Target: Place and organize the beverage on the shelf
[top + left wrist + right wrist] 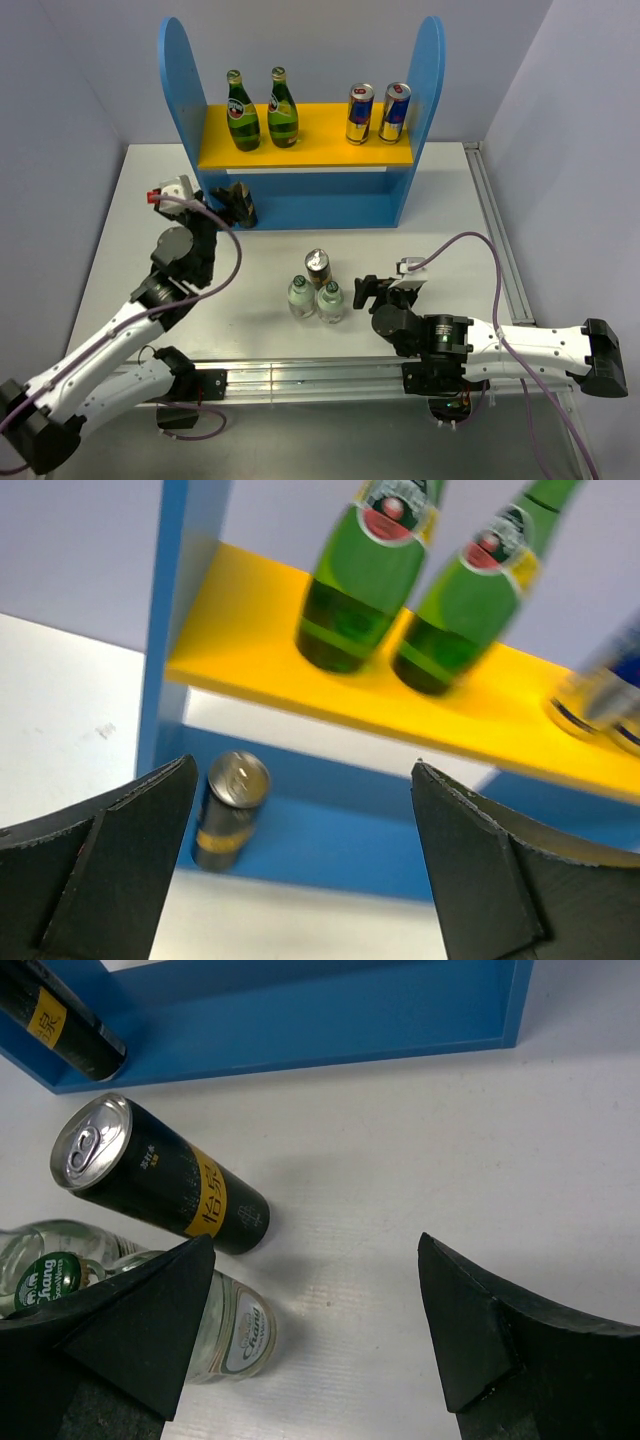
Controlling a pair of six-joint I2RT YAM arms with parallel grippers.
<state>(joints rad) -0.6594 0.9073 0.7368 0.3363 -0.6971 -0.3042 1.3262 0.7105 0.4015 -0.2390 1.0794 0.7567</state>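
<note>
The shelf (pixel 180 80) stands at the back. Two green glass bottles (pixel 242 112) (pixel 282 110) stand on the left of its yellow board (pixel 250 665). One dark brown-gold can (pixel 246 212) stands on the left of the blue base; in the left wrist view it (pixel 228 810) is just beyond my left finger. My left gripper (pixel 227 198) (pixel 303 780) is open and empty in front of that can. A second dark can (pixel 318 268) (pixel 160 1175) and two clear green-capped bottles (pixel 301 296) (pixel 330 301) stand mid-table. My right gripper (pixel 365 292) (pixel 315 1290) is open and empty just right of them.
Two blue-and-silver cans (pixel 360 113) (pixel 394 111) stand on the right of the yellow board. The blue base (pixel 300 1010) runs across the top of the right wrist view. A metal rail (pixel 495 230) lines the table's right edge.
</note>
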